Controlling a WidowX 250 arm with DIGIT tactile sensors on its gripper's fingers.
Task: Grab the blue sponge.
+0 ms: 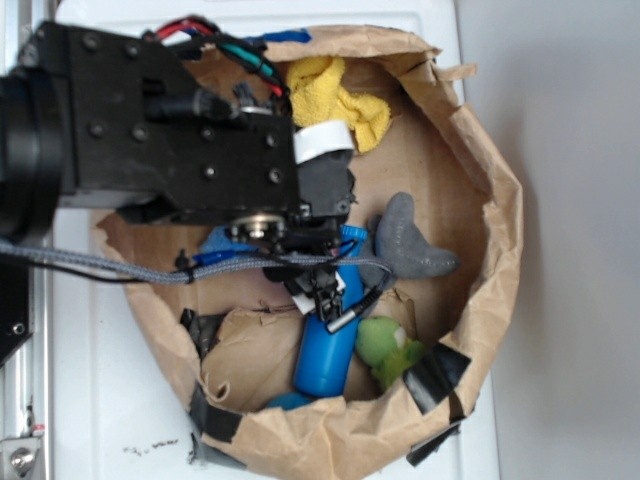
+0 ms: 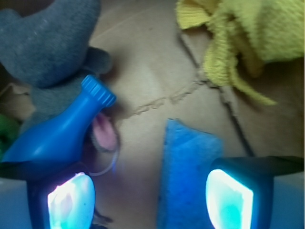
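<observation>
Below the open gripper (image 2: 150, 200), the flat light blue rectangular sponge (image 2: 189, 171) lies on brown paper (image 2: 147, 62) between the spread fingers (image 2: 228, 198), untouched. At ten o'clock lies a glossy blue plastic bottle (image 2: 59, 131); at one o'clock, a crumpled yellow cloth (image 2: 238, 38).

Brown paper bag (image 1: 470, 160), rolled open on a white surface (image 1: 100, 400), holds a blue sponge (image 2: 188, 171), blue bottle (image 2: 62, 133), yellow cloth (image 2: 238, 33), grey plush (image 1: 410, 245) and green toy (image 1: 388, 348).
</observation>
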